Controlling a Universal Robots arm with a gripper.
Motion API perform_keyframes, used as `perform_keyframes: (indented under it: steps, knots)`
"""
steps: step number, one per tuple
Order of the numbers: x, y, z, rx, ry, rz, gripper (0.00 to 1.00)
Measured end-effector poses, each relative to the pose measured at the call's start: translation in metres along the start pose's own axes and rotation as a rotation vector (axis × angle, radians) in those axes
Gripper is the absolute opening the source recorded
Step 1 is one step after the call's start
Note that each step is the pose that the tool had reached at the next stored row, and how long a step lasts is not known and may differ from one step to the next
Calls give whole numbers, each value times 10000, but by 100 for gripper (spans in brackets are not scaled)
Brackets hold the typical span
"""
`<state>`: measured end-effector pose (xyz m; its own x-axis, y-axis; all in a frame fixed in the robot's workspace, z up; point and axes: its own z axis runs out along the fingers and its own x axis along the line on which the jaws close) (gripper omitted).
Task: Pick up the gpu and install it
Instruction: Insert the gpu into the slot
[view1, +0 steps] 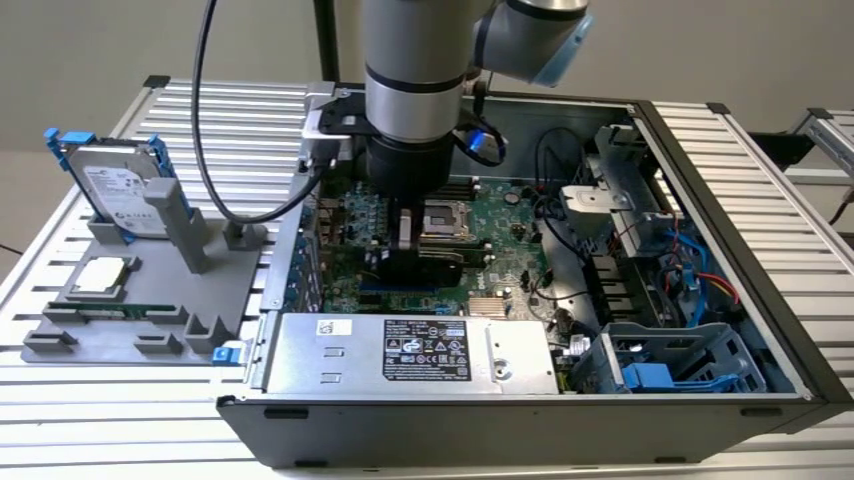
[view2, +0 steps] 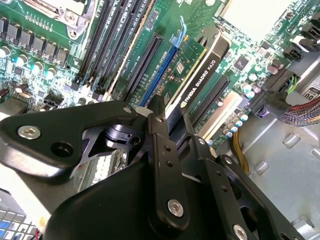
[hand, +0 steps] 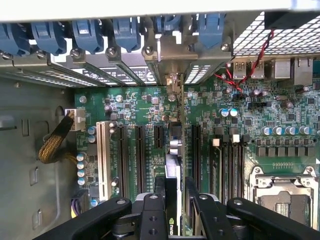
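Hand (view2: 165, 125) of black metal links clamps the gpu (view2: 200, 60), a flat green card with black cooler shroud, standing on edge over the blue slot (view2: 160, 70) of the green motherboard (view1: 507, 215) inside the open black computer case (view1: 747, 200). Memory slots (view2: 107, 37) lie just beside it; a silver hard drive with blue rails (view1: 114, 185) stands on the grey worktop fixture at the exterior view's left.

Exterior view overlooks the case (view1: 694, 300); both wrist views (close) share its motherboard (view2: 45, 45).
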<state>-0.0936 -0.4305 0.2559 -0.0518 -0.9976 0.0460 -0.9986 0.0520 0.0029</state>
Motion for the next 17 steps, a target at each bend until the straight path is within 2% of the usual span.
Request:
perform_keyframes:
  steps: [17]
  knots:
    - [17, 0, 27, 2, -4, 0, 0]
